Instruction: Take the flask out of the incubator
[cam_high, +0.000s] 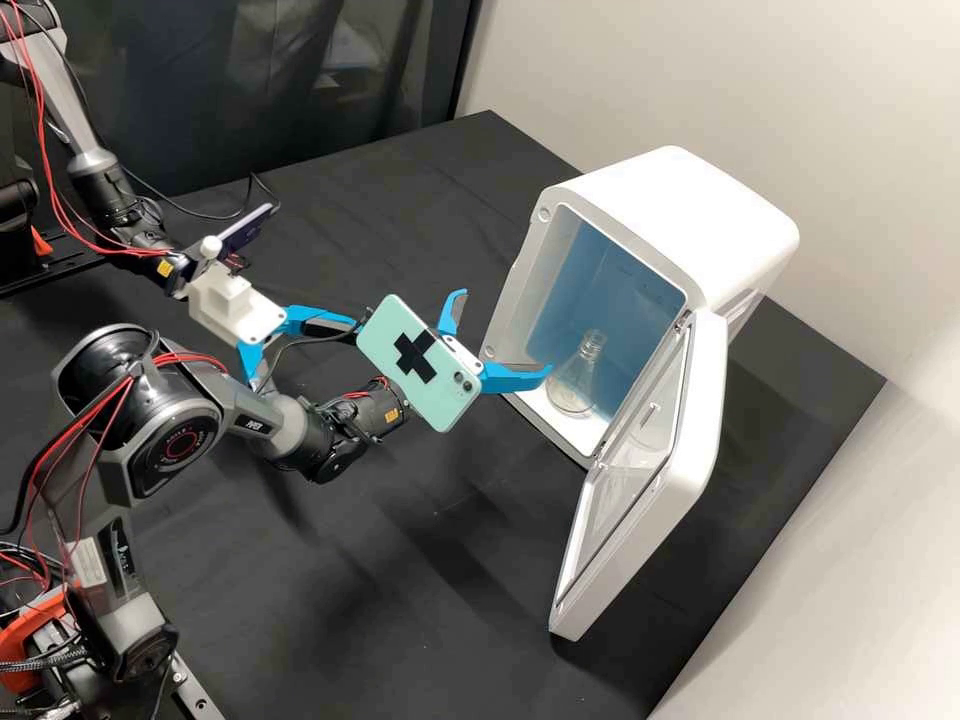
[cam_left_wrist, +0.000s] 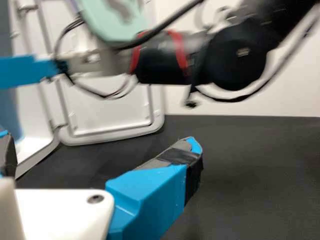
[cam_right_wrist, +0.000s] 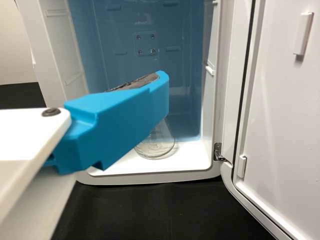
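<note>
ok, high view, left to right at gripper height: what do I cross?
In order: left gripper, white with blue fingers → mint-green phone with a black cross → right gripper at the doorway → clear glass flask standing inside the white blue-lined incubator.

place: lab | bench: black bench (cam_high: 400, 560) with 2 wired robot arms (cam_high: 290, 430) over it | gear: small white incubator (cam_high: 690, 220), door (cam_high: 640, 480) open, glass flask (cam_high: 585, 375) inside | backdrop: dark curtain (cam_high: 300, 80), plain wall (cam_high: 800, 90)

flask (cam_high: 583, 380) inside incubator (cam_high: 700, 220) | right end effector (cam_high: 504, 334) spread at opening
</note>
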